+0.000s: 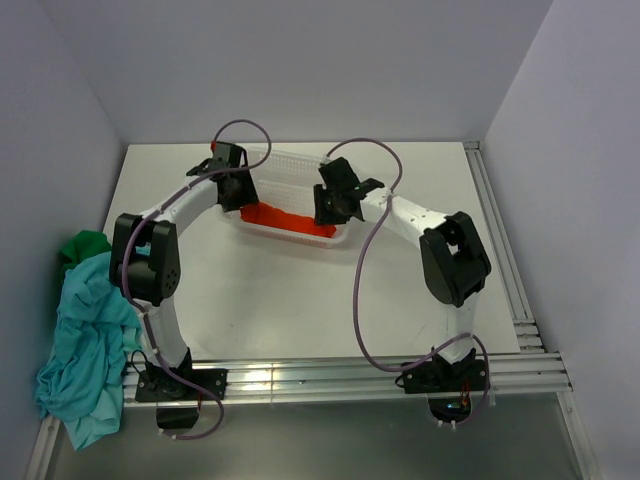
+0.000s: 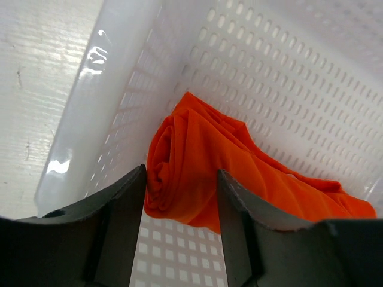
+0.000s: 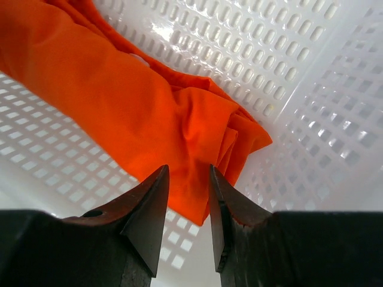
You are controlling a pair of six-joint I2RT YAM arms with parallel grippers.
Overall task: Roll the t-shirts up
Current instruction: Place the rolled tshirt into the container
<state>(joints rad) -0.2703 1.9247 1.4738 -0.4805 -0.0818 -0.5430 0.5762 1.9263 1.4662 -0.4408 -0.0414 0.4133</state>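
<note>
A bright orange-red t-shirt (image 1: 290,220), rolled into a long bundle, lies on the floor of the white mesh basket (image 1: 290,165). My left gripper (image 1: 238,195) hangs over its left end. In the left wrist view the rolled end (image 2: 197,161) shows between and beyond the open jaws of that gripper (image 2: 181,173), which hold nothing. My right gripper (image 1: 325,210) is over the other end. There its jaws (image 3: 188,170) stand apart just above the shirt's folded corner (image 3: 119,95). A teal-blue t-shirt (image 1: 85,340) and a dark green t-shirt (image 1: 85,245) lie crumpled at the table's left edge.
The basket's perforated walls (image 2: 299,72) (image 3: 299,60) rise close around both grippers. Purple cables loop from each arm. Grey walls bound the table at the left, the back and the right, and metal rails run along its near and right edges.
</note>
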